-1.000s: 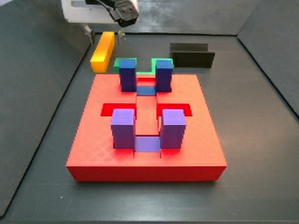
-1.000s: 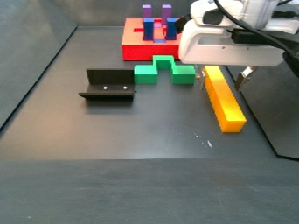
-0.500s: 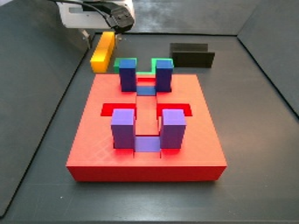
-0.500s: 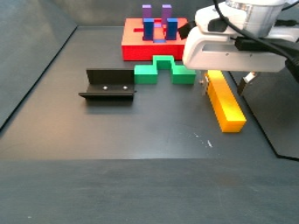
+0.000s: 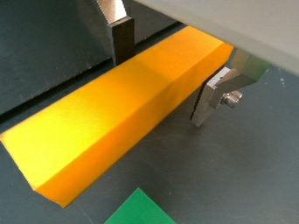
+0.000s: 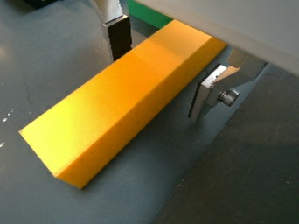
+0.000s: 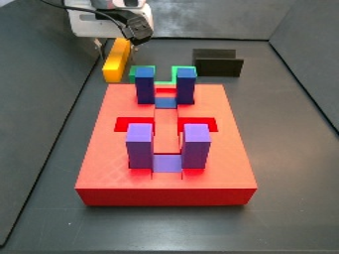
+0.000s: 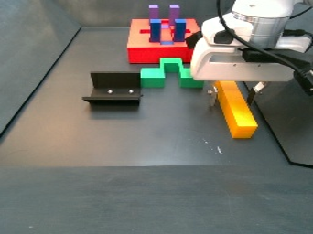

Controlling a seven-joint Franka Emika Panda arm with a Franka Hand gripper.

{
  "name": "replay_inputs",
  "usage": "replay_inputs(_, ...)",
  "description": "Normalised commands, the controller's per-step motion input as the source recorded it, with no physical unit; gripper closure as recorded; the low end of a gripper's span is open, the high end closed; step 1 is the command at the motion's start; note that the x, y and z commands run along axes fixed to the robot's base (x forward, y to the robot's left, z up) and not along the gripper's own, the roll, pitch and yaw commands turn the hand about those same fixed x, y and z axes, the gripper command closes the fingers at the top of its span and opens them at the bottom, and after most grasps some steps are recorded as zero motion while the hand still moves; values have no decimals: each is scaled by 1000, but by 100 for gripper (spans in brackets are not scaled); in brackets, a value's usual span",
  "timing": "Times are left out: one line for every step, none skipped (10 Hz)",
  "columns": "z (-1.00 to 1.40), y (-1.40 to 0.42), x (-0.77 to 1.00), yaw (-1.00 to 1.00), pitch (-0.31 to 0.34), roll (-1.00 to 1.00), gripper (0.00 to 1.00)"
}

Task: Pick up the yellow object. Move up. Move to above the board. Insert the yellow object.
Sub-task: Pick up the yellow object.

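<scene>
No readable writing anywhere; the open pincer [image 6: 163,59] is sinking lower, straddling the yellow bar [image 6: 122,100] on the desk [image 8: 134,137]

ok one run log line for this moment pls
phase: pre-grasp | gripper: open, fingers straddling long yellow bar | bar: on grey floor | red square board: slots partly filled

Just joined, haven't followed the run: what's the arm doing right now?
The Panda's gripper is down over the middle of the yellow object, which lies flat on the grey floor. In both wrist views the jaws stand open, one finger on each long side of the bar, with visible gaps, so nothing is grasped yet. The board, a red slab with purple and blue blocks, sits apart on the floor. The fixture stands off to the side, untouched.
</scene>
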Motion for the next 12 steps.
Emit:
replay_inputs(0, 0, 0, 0, 0, 0, 0)
replay_inputs(0, 0, 0, 0, 0, 0, 100)
replay_inputs(0, 0, 0, 0, 0, 0, 100)
replay_inputs(0, 0, 0, 0, 0, 0, 100)
replay_inputs(0, 0, 0, 0, 0, 0, 100)
replay_inputs(0, 0, 0, 0, 0, 0, 100)
replay_inputs(0, 0, 0, 0, 0, 0, 100)
replay_inputs(0, 0, 0, 0, 0, 0, 100)
replay_inputs(0, 0, 0, 0, 0, 0, 100)
replay_inputs(0, 0, 0, 0, 0, 0, 100)
replay_inputs(0, 0, 0, 0, 0, 0, 100)
replay_inputs(0, 0, 0, 0, 0, 0, 100)
